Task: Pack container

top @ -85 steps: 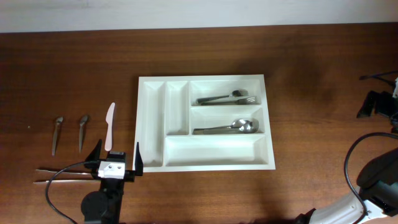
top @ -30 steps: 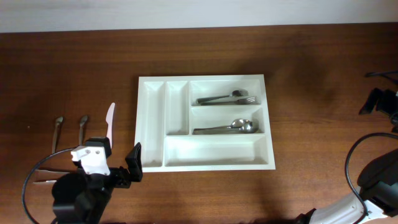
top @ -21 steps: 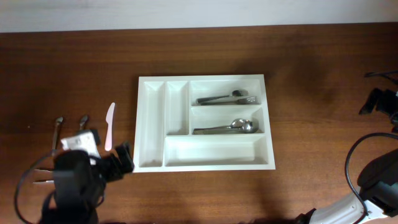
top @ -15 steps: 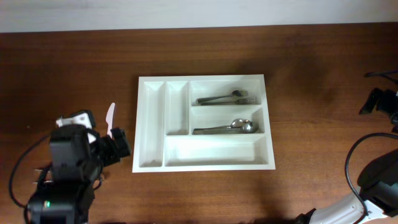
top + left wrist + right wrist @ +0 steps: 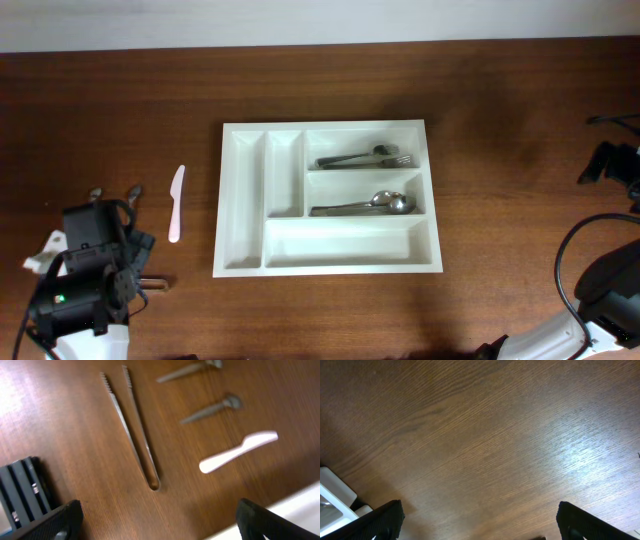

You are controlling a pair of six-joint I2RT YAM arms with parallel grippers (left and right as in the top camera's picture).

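Note:
The container [image 5: 228, 205], a white cutlery tray, lies mid-table, and its corner shows at the lower right of the left wrist view [image 5: 305, 505]. Forks [image 5: 365, 158] fill one long slot and spoons [image 5: 365, 205] the one below. Left of the tray lie a white plastic knife [image 5: 176, 203] [image 5: 237, 451], two small grey tools [image 5: 210, 409] [image 5: 187, 370] and thin metal tongs [image 5: 135, 430]. My left gripper [image 5: 160, 525] hangs open above the wood just short of the tongs' bend. My right gripper [image 5: 480, 527] stands open over bare wood.
My left arm [image 5: 85, 280] covers most of the tongs and part of the grey tools from above. My right arm and its cable [image 5: 600, 290] sit at the table's right edge. The white tray's corner shows at the right wrist view's lower left.
My left arm has swung left and to the front from the tray's front left corner to above the tongs. The cutlery lies where it was, and the right arm has not moved.

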